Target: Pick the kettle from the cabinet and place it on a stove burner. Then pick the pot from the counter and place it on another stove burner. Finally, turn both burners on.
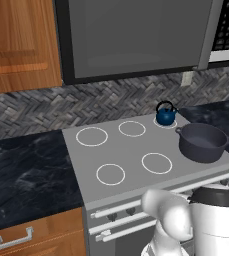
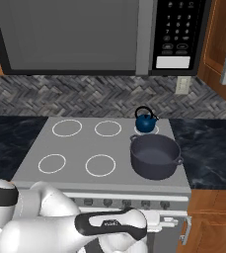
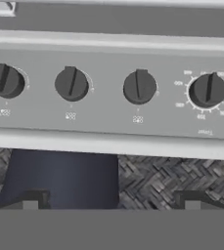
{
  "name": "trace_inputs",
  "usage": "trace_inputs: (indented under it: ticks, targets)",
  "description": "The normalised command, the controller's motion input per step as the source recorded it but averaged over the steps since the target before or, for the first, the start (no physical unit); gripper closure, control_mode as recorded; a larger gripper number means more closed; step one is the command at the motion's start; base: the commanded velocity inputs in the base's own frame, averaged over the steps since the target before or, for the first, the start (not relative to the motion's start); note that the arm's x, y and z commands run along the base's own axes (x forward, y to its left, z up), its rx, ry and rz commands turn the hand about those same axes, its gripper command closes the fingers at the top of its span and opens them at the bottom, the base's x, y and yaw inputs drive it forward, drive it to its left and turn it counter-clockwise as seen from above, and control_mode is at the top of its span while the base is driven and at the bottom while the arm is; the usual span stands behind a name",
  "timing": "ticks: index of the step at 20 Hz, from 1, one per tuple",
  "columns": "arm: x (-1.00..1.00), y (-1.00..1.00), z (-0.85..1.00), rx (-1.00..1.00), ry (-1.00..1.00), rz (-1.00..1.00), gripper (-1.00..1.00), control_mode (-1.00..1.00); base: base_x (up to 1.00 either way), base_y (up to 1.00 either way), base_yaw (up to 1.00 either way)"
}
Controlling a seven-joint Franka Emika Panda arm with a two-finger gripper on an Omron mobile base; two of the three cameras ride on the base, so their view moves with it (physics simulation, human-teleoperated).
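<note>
Four knobs are seen in a row on the stove's front panel, above and ahead of the hand, whose fingers stand wide apart and hold nothing. Left to right, none is lined up between the fingertips; the second and third sit nearest. The kettle and the pot are already set on the cooktop.

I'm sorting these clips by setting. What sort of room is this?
A rendered home kitchen: a flat grey cooktop with front knobs, a microwave above it, and wooden cabinets.
</note>
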Motion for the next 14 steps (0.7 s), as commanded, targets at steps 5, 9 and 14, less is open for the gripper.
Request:
trace_inputs:
  ticks: [5, 9, 14]
  targets:
    - [0.12, -0.15, -0.34, 0.02, 0.0, -0.01, -1.0, -1.0, 0.0, 0.0, 0.0]
    - [0.0, -0.27, -0.44, 0.0, -0.06, -0.01, -1.0, -1.0, 0.0, 0.0, 0.0]
    - [0.07, -0.11, -0.2, 0.0, -0.08, 0.0, -1.0, -1.0, 0.0, 0.0, 0.0]
